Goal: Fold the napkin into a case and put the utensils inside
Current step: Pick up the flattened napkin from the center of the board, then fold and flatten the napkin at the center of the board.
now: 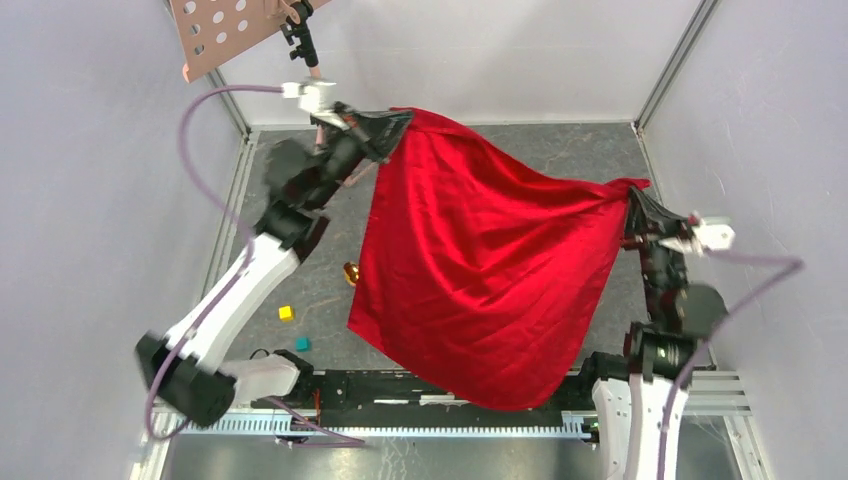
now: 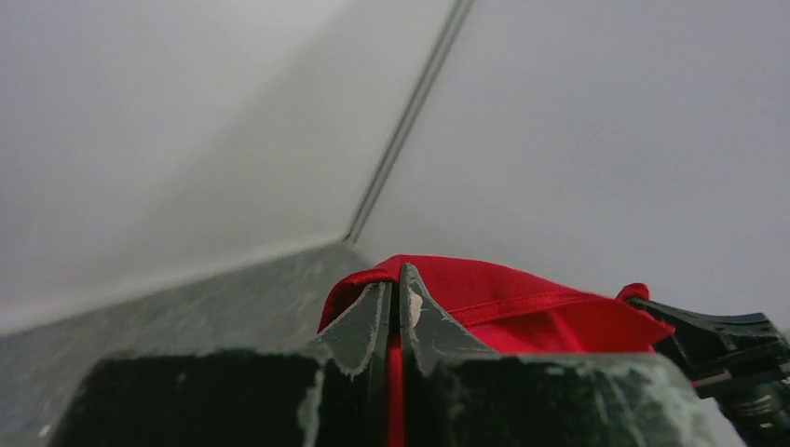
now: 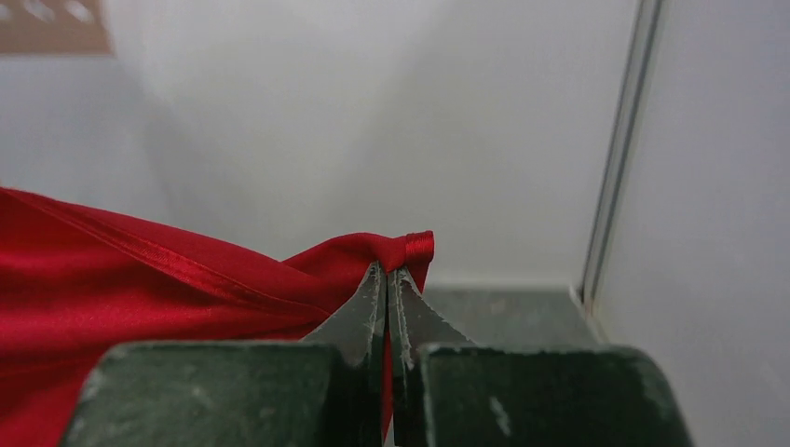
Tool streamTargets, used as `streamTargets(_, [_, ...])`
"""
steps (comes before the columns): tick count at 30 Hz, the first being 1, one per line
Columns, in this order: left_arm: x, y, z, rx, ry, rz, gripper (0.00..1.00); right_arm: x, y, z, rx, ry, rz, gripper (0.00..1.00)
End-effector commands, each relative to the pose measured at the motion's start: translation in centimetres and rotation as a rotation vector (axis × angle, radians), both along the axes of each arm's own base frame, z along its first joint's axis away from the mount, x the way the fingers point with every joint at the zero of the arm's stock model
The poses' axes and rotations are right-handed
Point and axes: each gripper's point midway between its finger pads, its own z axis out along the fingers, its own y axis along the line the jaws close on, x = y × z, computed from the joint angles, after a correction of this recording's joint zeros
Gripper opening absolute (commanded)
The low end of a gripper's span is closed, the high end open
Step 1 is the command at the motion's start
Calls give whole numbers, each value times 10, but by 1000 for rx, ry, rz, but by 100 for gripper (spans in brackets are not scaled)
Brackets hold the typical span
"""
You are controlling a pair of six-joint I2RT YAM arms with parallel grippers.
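Observation:
The red napkin (image 1: 480, 260) hangs spread in the air above the table, held by two upper corners. My left gripper (image 1: 388, 125) is shut on its far left corner (image 2: 373, 277). At the right, my right gripper (image 1: 636, 196) is shut on the other corner (image 3: 415, 248). The cloth sags down to a point near the arm bases. Beside the napkin's left edge the gold bowl of a spoon (image 1: 351, 272) peeks out on the table. The other utensils are hidden under the cloth or out of view.
A small yellow block (image 1: 286, 313) and a teal block (image 1: 302, 344) lie on the grey table (image 1: 560, 150) at the left front. White walls close the table on three sides. A perforated tan board (image 1: 215, 30) hangs at the back left.

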Motion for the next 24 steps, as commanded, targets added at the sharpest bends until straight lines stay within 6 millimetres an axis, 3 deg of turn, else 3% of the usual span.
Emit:
streamTargets(1, [101, -19, -95, 181, 150, 188, 2, 74, -44, -101, 107, 228, -146, 1])
streamTargets(5, [171, -42, -191, 279, 321, 204, 2, 115, -51, -175, 140, 368, -156, 1])
streamTargets(7, [195, -55, -234, 298, 385, 164, 2, 135, -52, -214, 150, 481, -146, 1])
streamTargets(10, [224, -72, -288, 332, 463, 121, 2, 161, -54, -251, 188, 599, -132, 1])
streamTargets(13, [243, -77, -317, 342, 502, 104, 2, 188, -53, -286, 209, 738, -104, 1])
streamTargets(16, [250, -84, -332, 331, 524, 72, 2, 208, -51, -312, 217, 841, -71, 1])
streamTargets(24, [258, -91, -349, 319, 555, 45, 2, 245, -68, -334, 213, 951, -127, 1])
